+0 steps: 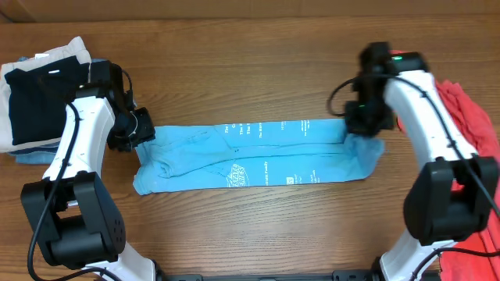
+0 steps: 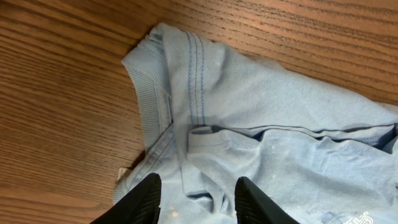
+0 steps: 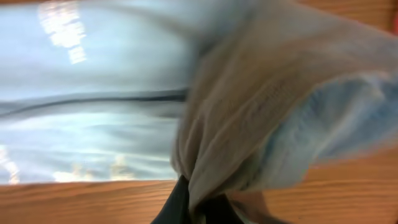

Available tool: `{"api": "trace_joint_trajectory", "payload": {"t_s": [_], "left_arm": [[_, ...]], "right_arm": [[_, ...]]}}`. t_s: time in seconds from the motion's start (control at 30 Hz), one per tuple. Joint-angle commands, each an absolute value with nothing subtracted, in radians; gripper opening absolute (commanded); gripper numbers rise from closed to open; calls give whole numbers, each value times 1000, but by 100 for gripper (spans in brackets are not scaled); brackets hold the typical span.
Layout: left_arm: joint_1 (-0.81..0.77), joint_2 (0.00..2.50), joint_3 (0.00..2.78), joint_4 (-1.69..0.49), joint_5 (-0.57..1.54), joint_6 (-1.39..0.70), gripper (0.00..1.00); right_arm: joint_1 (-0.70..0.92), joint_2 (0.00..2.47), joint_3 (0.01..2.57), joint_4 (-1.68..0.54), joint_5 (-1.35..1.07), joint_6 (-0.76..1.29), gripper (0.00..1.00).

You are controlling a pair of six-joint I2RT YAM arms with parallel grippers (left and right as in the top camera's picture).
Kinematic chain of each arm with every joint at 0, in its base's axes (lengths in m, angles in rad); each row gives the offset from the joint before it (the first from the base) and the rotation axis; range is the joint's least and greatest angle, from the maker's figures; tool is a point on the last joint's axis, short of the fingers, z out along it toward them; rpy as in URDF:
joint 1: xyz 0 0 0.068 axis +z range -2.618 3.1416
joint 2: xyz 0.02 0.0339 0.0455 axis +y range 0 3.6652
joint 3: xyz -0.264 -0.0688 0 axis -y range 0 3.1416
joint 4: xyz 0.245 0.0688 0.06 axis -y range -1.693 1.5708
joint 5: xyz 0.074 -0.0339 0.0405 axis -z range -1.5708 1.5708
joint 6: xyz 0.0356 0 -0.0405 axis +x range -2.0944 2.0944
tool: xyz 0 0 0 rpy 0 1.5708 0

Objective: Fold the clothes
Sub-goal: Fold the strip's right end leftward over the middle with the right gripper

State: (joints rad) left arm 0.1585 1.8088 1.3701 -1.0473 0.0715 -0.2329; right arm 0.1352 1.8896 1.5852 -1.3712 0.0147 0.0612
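Left tool [image 1: 141,129]: sits at the upper left corner of the T-shirt [image 1: 250,156], over its neck end. Held partly open. In the left wrist view, straddles with its two dark fingers [image 2: 144,200] a rumpled strip of cloth just below the ribbed collar [image 2: 149,93]. Not possible to tell whether the pads press on that cloth.

Right tool [image 1: 362,123]: sits at the upper right corner of the T-shirt, at the opposite end. Clamped tight on a pinch of the light blue cloth. Blurred in the right wrist view. Shows there a bunched fold rising from between the fingertips and draping to the right, with wood grain below.

T-shirt: light sky-blue, folded lengthwise into a long narrow band. Lies across the middle of the wooden surface [image 1: 250,234], running left to right between the two arms. Carries white printed lettering along the upper layer and near the centre of the lower layer, too small to read. Creased at the left end, with double stitching beside the collar.

Coral-red garment [image 1: 469,117]: lies loose at the right edge of the surface, partly covered by the right arm. Kept apart from the T-shirt.

Stack of folded pieces [image 1: 35,97]: sits at the far left, beside the left arm. Contains a black piece on top, beige beneath and a blue edge at the bottom. Does not touch the T-shirt.
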Motion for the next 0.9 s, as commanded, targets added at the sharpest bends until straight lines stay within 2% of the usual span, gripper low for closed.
{"api": "trace_joint_trajectory", "payload": {"t_s": [0.0, 0.33, 0.87], "left_arm": [[156, 1782, 1391, -1051, 80, -225, 42], [156, 1782, 1390, -1063, 80, -225, 43], [156, 1782, 1390, -1063, 79, -225, 43]], "right_arm": [[231, 1874, 1607, -1355, -20, 116, 4], [428, 1876, 1604, -1203, -67, 153, 5], [518, 1877, 1551, -1146, -118, 192, 5]]}}
